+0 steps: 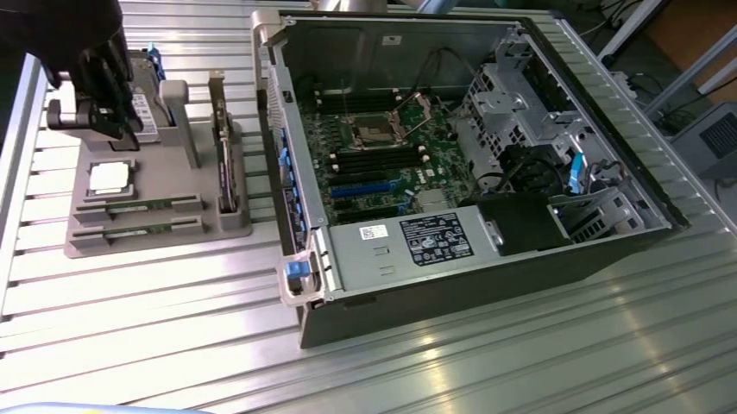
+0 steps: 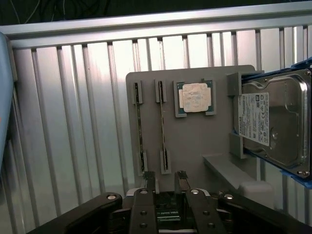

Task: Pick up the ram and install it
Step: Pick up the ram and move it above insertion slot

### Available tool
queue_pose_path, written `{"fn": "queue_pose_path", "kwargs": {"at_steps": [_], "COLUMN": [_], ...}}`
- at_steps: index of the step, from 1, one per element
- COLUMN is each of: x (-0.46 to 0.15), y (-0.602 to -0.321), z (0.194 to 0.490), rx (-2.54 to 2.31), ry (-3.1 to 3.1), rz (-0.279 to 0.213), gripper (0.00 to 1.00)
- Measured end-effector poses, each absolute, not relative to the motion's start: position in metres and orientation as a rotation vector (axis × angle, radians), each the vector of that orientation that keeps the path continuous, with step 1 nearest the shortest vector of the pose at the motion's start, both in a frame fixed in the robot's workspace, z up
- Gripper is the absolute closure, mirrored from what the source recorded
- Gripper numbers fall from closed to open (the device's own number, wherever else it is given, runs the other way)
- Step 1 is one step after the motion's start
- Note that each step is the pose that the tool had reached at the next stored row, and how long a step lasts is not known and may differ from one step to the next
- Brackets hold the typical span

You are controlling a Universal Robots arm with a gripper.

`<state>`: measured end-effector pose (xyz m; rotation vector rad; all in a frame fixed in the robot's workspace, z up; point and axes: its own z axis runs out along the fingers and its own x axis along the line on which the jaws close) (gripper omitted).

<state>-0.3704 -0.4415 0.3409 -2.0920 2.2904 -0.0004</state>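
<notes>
**End effector open above the parts fixture; ram in its slot, untouched**

- From the exterior view's left: the end effector (image 2: 165,179) hangs over the grey fixture (image 2: 200,141) on the ribbed worktop (image 1: 173,328). Its fingers (image 2: 150,179) are parted, with nothing between them.
- The ram (image 2: 163,127) sits lengthwise in a fixture slot, straight ahead of the gap between the fingertips. Its near end is just beyond them, no contact.
- A second ram stick (image 2: 139,127) lies parallel, just beside the ram, on the side toward the fixture's outer edge.
- The silver processor (image 2: 195,96) sits farther out from the fingertips, on the ram's other side.
- The hard drive (image 2: 273,122) is propped in a holder past the processor. White label, print too small to read.
- Well off to the exterior view's right of the end effector: the open computer case (image 1: 461,52) with its motherboard (image 1: 386,164) exposed. The power supply sticker (image 1: 436,239) is dark with pale print, unreadable.
</notes>
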Motion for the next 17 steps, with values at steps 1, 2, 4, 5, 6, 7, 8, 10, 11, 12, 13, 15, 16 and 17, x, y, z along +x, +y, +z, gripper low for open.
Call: {"fn": "queue_pose_path", "kwargs": {"at_steps": [1,2,4,5,6,7,8,10,11,12,13,15,16,17], "x": [-0.371,-0.371,-0.372,-0.372,-0.372,-0.373,-0.373,-0.374,-0.374,-0.374,-0.375,-0.378,-0.379,-0.381], "y": [-0.442,-0.442,-0.442,-0.442,-0.442,-0.442,-0.442,-0.442,-0.442,-0.442,-0.442,-0.442,-0.442,-0.442], "z": [0.34,0.34,0.339,0.338,0.338,0.337,0.337,0.336,0.336,0.335,0.335,0.334,0.334,0.333], "rx": [-2.092,-2.092,-2.092,-2.092,-2.092,-2.092,-2.092,-2.092,-2.092,-2.092,-2.092,-2.092,-2.092,-2.092], "ry": [2.29,2.29,2.29,2.29,2.29,2.29,2.29,2.29,2.29,2.29,2.29,2.29,2.29,2.29], "rz": [0.0,0.0,0.0,0.0,0.0,0.0,0.0,0.0,0.0,0.0,0.0,0.0,0.0,0.0], "gripper": [0.7,0.7,0.7,0.7,0.7,0.7,0.7,0.7,0.7,0.7,0.7,0.7,0.7,0.7]}}
